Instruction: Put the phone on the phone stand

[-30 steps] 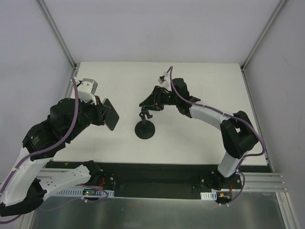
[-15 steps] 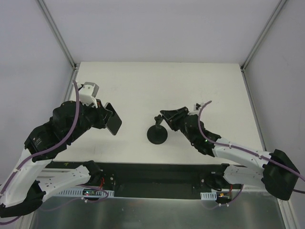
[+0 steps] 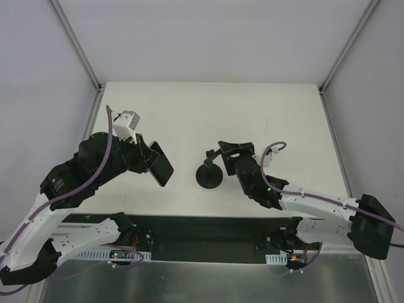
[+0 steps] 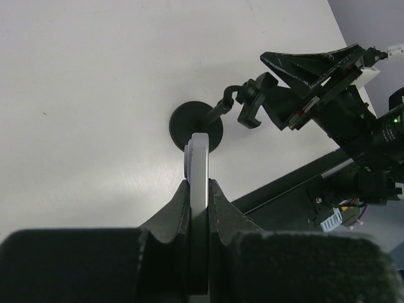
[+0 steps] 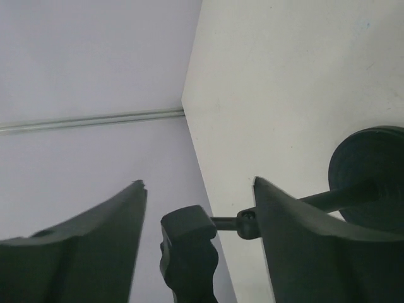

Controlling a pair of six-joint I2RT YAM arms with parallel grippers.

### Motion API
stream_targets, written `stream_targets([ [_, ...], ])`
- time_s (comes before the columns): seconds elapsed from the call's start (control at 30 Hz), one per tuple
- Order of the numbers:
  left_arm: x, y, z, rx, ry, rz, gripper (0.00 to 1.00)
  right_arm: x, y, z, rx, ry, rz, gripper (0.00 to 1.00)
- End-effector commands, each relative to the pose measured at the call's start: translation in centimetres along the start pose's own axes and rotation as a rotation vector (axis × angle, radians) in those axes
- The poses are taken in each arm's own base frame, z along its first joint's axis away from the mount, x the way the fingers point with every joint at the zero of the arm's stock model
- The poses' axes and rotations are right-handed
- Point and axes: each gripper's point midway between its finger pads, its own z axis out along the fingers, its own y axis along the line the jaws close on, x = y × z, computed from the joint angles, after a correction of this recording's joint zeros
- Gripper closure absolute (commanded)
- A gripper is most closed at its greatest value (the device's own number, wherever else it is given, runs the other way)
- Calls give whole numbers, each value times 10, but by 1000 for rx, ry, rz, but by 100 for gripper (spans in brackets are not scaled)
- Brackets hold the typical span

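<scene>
Meanwhile, from my remote console, the left gripper (image 4: 199,186) has its fingers closed tight on the phone (image 4: 199,154), pinching it across its thin faces and carrying it clear of the white table (image 3: 271,113). The phone hangs well left of the phone stand (image 3: 209,177), with bare table between them. I judge the grip sits at one end so that the free end can be lowered into the stand's bracket.

Across the table, the right gripper (image 5: 199,183) has its fingers spread wide. The stand's small clamp head sits in the gap between them. I cannot tell from the wrist view whether either finger touches the head or the stem. My reading is that this arm is posted there to steady the light, top-heavy stand while the phone comes in. With the fingers this far apart, though, it is bracketing the stand rather than gripping it.

Seen from the left wrist, the phone is edge-on: a slim pale strip with a rounded corner, its tip lined up over the stand's round black base. From overhead it shows a dark glossy face, tilted and angled toward the stand. The stand rests on its disc near the table's centre, its stem leaning toward the right gripper.
</scene>
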Motion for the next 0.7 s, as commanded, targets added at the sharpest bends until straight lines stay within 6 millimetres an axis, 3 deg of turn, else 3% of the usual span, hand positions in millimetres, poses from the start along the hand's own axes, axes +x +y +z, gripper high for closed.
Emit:
stream_targets([
  [0.0, -11, -17, 2, 73, -42, -58, 100, 3, 7, -4, -16, -5, -164, 20],
  [0.07, -10, -17, 3, 73, -37, -62, 100, 9, 8, -6, -39, 24, -221, 6],
  [0.1, -11, -18, 3, 75, -37, -71, 100, 16, 4, -10, -60, 71, -258, 4],
  [0.23, -14, -27, 4, 108, -23, -79, 100, 20, 15, -30, -212, 153, -470, 2],
  [0.3, -14, -31, 5, 121, -21, -85, 100, 13, 20, -42, -270, 168, -709, 2],
  [0.37, -12, -35, 8, 140, -10, -86, 100, 0, 6, -47, -208, 184, -984, 0],
  [0.47, -14, -35, 11, 132, -11, -96, 100, -28, -11, -57, -80, 203, -1241, 0],
  [0.53, -16, -33, 11, 120, -18, -104, 100, -35, -18, -64, -74, 267, -1415, 0],
  [0.63, -19, -40, 10, 143, -11, -106, 100, -26, -10, -77, -186, 385, -1544, 0],
  [0.67, -20, -43, 11, 153, -5, -93, 100, -14, -6, -84, -262, 461, -1554, 1],
])
